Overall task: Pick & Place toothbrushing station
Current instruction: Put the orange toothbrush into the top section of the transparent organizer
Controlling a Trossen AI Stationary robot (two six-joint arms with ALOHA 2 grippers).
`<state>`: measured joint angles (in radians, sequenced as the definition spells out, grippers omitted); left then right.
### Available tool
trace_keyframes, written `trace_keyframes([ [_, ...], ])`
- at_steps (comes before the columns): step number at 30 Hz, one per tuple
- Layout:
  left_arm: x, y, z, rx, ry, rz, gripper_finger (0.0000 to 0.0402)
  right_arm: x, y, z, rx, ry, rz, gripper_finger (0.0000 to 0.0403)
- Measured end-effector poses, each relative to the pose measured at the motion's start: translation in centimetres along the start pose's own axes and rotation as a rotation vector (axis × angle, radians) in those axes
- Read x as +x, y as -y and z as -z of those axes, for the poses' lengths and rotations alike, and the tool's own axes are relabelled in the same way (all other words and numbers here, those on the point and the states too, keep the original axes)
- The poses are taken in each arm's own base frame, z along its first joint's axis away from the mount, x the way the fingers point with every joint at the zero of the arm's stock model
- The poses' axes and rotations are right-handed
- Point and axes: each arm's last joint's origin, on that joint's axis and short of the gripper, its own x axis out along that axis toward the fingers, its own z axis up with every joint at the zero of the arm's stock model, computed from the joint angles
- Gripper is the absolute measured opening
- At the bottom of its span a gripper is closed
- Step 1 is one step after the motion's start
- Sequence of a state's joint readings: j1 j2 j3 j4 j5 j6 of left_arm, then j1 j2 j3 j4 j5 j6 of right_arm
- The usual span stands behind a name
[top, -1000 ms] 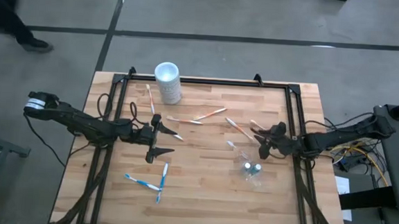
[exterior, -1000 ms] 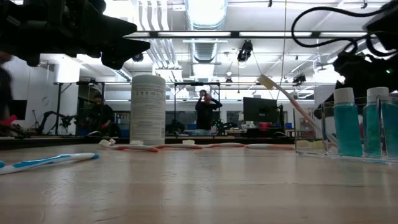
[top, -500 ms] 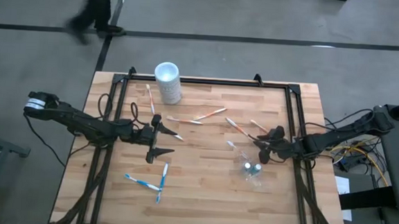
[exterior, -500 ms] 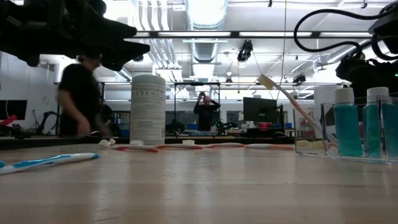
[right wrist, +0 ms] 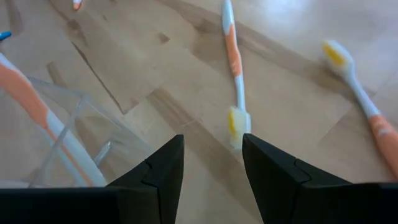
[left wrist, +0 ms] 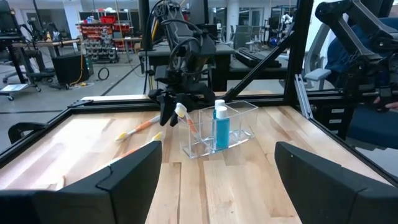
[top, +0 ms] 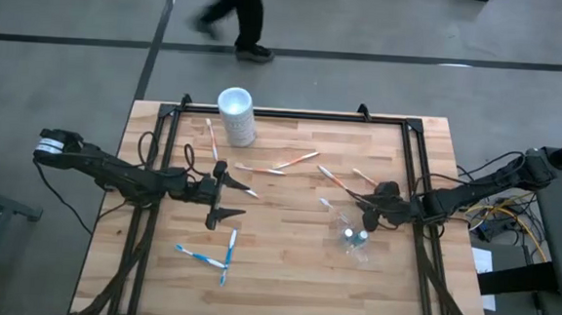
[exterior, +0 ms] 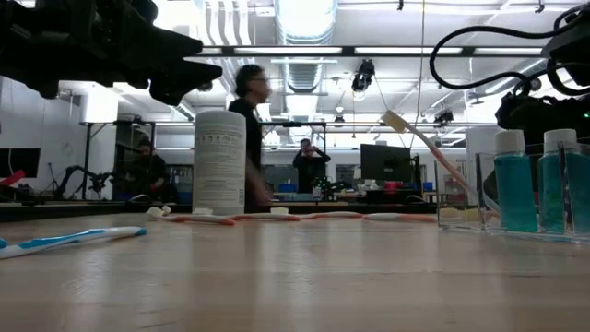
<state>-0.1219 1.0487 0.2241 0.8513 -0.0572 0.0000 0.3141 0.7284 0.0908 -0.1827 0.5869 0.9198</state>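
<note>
The toothbrushing station is a clear holder [top: 351, 230] [left wrist: 219, 128] standing on the table's right half. It holds teal bottles [exterior: 513, 184] and one orange-and-white toothbrush [exterior: 431, 149], which leans on its rim. My right gripper [top: 368, 213] [right wrist: 211, 177] is open just beyond the holder's far side, slanting down. An orange-and-white toothbrush [right wrist: 234, 74] lies on the wood ahead of its fingers, untouched. My left gripper [top: 222, 197] hangs open and level over the table's left half, holding nothing.
A tall white cup [top: 236, 116] stands at the far edge. Several orange-and-white toothbrushes [top: 293, 161] lie scattered across the far half. Blue-and-white ones [top: 214, 256] lie near the front left. A black frame rail [top: 293, 113] borders the table. A person walks beyond the far edge.
My right gripper has rolled and tipped a little further down, edging toward the clear holder, with its fingers still apart. A person has walked from left to right across the floor beyond the table's far edge.
</note>
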Motion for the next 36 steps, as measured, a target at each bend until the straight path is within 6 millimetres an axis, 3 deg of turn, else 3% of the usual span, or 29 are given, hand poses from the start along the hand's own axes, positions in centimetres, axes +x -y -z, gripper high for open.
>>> trace_keyframes([
  [10, 0.0, 0.0, 0.0, 0.000, 0.000, 0.000, 0.0319, -0.2, -1.3, -1.4, -0.029, -0.033, 0.052, 0.0160],
  [36, 0.0, 0.0, 0.0, 0.000, -0.001, 0.000, 0.0319, 1.2, -1.6, -0.7, 0.049, -0.077, 0.110, 0.0139],
])
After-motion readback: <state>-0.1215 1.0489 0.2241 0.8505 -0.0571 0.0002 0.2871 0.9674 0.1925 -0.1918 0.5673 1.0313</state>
